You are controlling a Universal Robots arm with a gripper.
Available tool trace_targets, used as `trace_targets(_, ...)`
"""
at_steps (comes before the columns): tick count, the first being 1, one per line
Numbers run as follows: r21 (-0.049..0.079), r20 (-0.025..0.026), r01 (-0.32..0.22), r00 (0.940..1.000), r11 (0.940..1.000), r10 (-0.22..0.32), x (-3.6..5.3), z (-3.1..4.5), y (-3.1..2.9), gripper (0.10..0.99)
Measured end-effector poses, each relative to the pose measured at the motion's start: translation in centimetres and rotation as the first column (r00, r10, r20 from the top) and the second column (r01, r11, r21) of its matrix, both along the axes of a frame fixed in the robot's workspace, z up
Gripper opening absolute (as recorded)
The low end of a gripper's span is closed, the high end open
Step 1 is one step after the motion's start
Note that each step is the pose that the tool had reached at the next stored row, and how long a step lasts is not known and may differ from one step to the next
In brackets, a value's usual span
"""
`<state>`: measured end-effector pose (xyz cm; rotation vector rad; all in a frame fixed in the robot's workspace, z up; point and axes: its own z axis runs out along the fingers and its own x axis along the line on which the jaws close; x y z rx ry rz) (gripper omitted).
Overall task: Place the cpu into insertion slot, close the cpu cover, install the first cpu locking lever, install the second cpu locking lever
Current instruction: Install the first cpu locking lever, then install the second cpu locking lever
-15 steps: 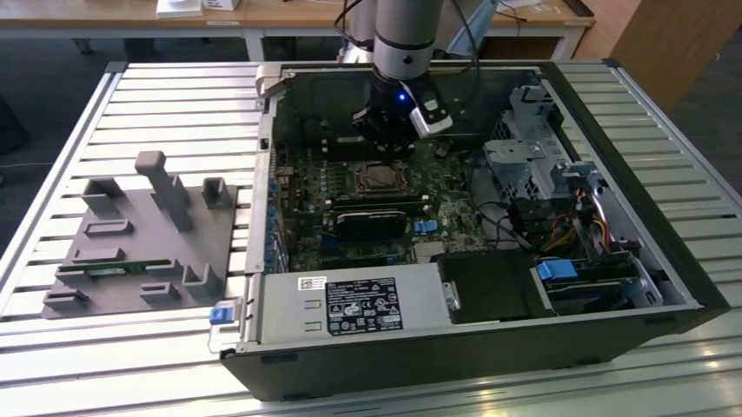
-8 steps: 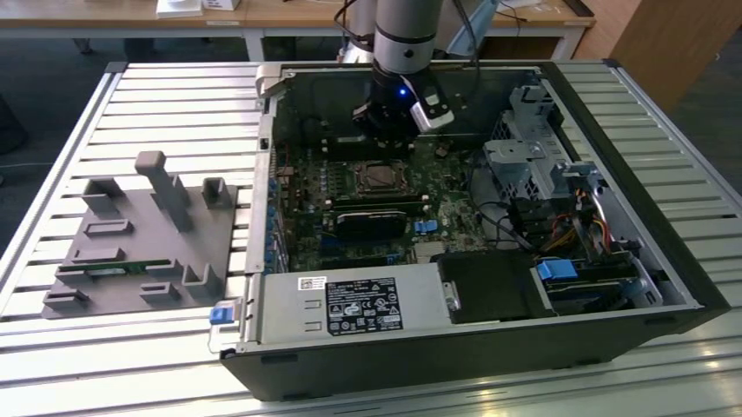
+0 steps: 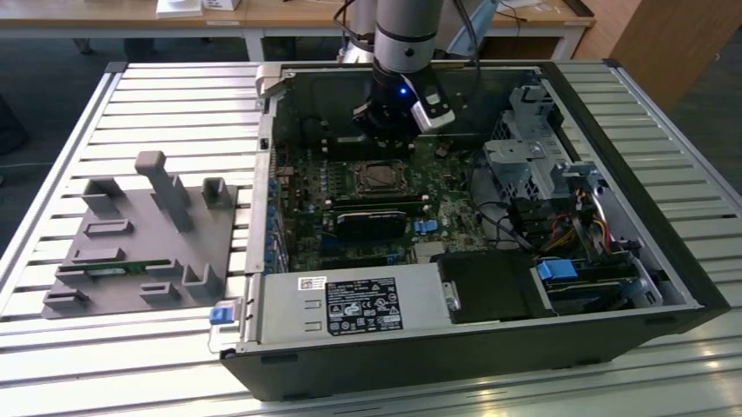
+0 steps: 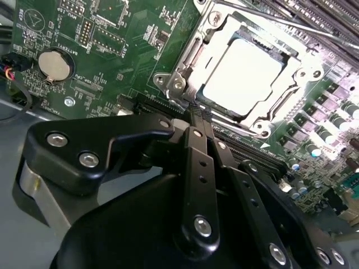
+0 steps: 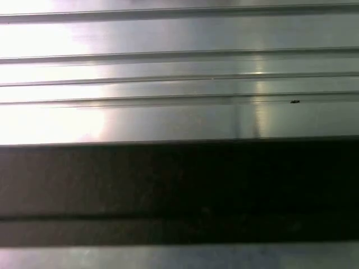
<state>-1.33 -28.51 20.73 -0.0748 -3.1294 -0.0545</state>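
Note:
The cpu (image 4: 241, 75), a flat square chip with a pale grey top, lies in the socket on the green board (image 4: 112, 33). The cpu cover (image 4: 188, 56), a silvery frame with a square window, lies flat around it. A thin metal lever rod (image 4: 263, 14) runs along one side of the socket. My gripper (image 4: 200, 115) is shut, its two black fingers pressed together with the tips at the socket's edge, by a corner of the cover. In the exterior view the gripper (image 3: 388, 139) hangs inside the open computer case, just behind the socket with the cpu (image 3: 377, 179).
The case walls (image 3: 267, 130) surround the board. A drive cage (image 3: 533, 148) and cables stand at the exterior view's right, and a power supply (image 3: 347, 304) sits in front. A grey fixture (image 3: 139, 234) rests on the slatted table (image 3: 116, 347). A coin battery (image 4: 55, 64) sits on the board.

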Motion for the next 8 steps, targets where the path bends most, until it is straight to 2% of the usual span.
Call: trace_targets(8,0.0,0.0,0.0,1.0,1.0,0.0,0.0,0.0,-0.25,0.106)
